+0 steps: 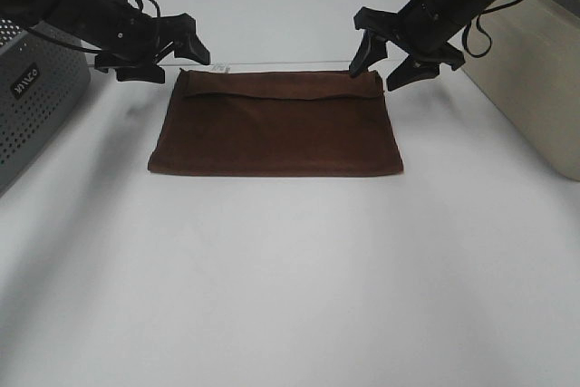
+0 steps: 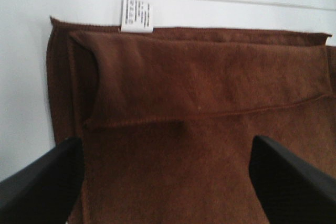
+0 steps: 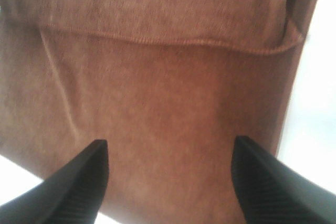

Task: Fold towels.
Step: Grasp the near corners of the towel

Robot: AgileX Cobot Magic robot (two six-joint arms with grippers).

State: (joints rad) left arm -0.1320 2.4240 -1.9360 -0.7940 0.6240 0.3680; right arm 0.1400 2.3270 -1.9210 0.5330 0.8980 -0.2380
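The towel (image 1: 276, 129) is lying flat near the middle of the bench (image 1: 290, 296), already doubled into a rectangle. A narrow flap (image 2: 205, 85) is turning back along its far edge, and a white tag (image 1: 218, 67) is sticking out at the far left corner. The left claw (image 1: 184, 68) is hovering over that corner, jaws spread wide and holding nothing. The right claw (image 1: 372, 81) is hovering over the far right corner, only partly open and empty. Neither appears to be touching the cloth, though the wrist views are not settling that.

My reading is that one fold is lying done and the arms are pausing between folds, lining up for another. The next move is calling for both claws to drop onto matching corners, pinch all the layers together, and carry them evenly so the flap is not bunching.

A grey perforated basket (image 1: 32, 106) is sitting at the left edge of the bench and a beige bin (image 1: 535, 79) at the right. Their insides are not showing, so I cannot tell what either is holding.
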